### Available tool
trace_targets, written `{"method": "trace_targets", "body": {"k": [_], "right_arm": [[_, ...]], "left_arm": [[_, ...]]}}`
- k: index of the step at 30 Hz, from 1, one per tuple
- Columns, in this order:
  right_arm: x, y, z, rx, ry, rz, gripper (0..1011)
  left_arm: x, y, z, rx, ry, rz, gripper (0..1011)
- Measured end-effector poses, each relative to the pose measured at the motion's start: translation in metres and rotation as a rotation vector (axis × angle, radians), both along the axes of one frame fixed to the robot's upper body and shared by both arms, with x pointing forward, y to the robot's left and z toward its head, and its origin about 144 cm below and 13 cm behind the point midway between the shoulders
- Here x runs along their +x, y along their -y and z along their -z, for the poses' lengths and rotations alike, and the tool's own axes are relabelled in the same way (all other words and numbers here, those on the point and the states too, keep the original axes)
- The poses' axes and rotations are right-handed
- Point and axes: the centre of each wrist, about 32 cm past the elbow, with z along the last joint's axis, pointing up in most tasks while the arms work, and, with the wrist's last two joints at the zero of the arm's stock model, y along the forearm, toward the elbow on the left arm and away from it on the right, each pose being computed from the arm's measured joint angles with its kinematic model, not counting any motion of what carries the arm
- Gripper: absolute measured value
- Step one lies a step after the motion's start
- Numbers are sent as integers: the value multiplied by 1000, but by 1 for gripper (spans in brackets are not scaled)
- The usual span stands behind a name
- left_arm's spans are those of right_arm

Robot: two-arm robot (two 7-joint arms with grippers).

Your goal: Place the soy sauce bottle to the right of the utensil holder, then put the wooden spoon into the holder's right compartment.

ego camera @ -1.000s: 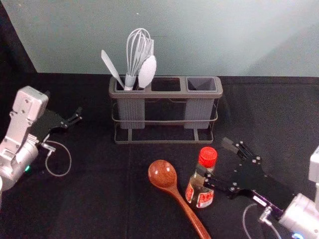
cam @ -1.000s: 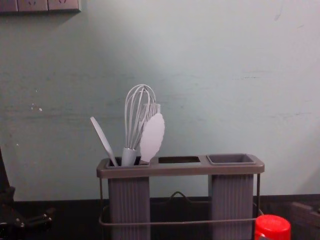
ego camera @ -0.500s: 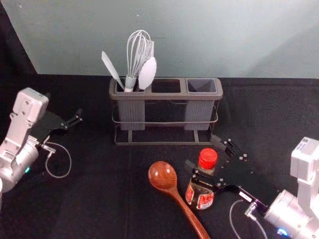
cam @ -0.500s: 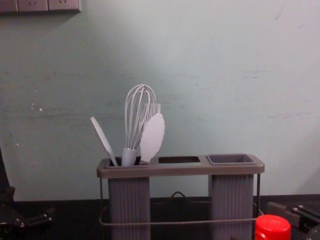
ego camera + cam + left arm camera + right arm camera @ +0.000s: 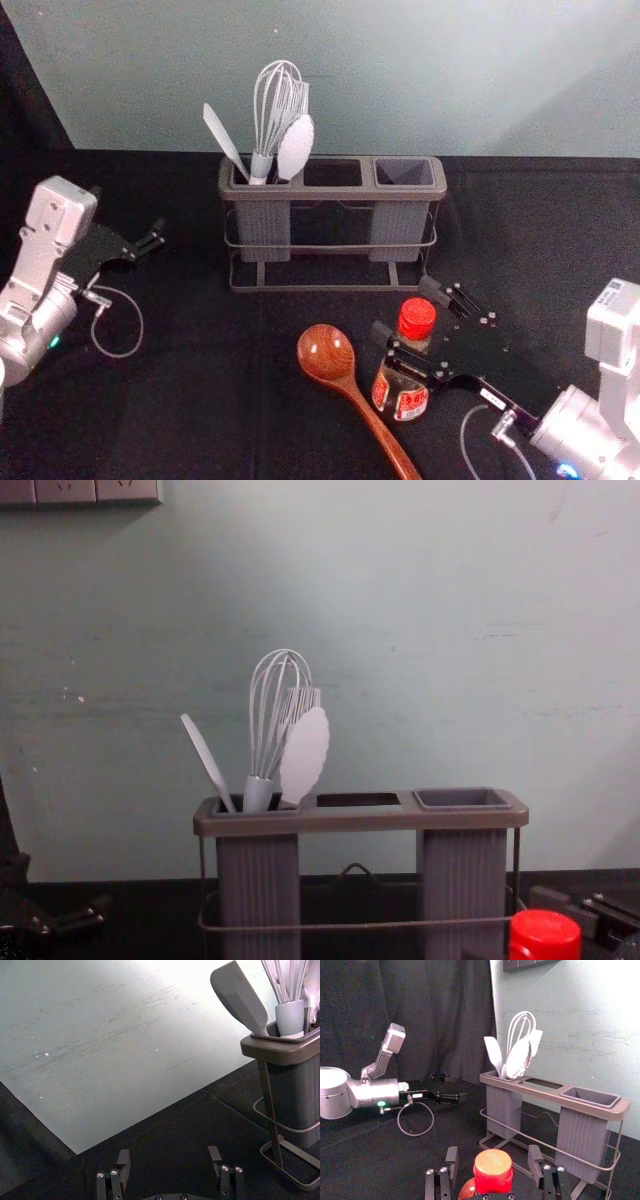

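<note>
Place: a robotics lab or similar test station, judging by the set-up
Robot arms: silver-and-black left arm (image 5: 45, 245) at the left edge of the head view, right arm (image 5: 600, 430) at lower right, both with exposed cables and small status lights
Work surface: black cloth (image 5: 190, 400), spread across the lower frame
Wall: plain, pale grey-green (image 5: 400, 600), with scuffs and specks
Wall fixture: socket panel (image 5: 80, 491), upper left of the chest view
Curtain: black, in folds (image 5: 435, 1020), behind the left arm in the right wrist view
Kitchen items: utensil holder (image 5: 330, 171), wooden spoon (image 5: 327, 353) and sauce bottle (image 5: 417, 318), grouped mid-frame on the cloth
</note>
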Motion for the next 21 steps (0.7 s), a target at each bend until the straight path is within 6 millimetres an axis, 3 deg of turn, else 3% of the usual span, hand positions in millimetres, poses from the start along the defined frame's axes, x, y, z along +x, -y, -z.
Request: {"method": "trace_targets", "body": {"k": [15,16,21], "right_arm": [[-2,2,-1,5,-4,-5,517],[-3,2,-1,5,-5,-5,453],[-3,2,-4,7,0,-3,396]], "left_arm": [[0,0,0,0,0,0,1011],[0,0,0,0,0,0,1011],[0,0,0,0,0,0,1011]]}}
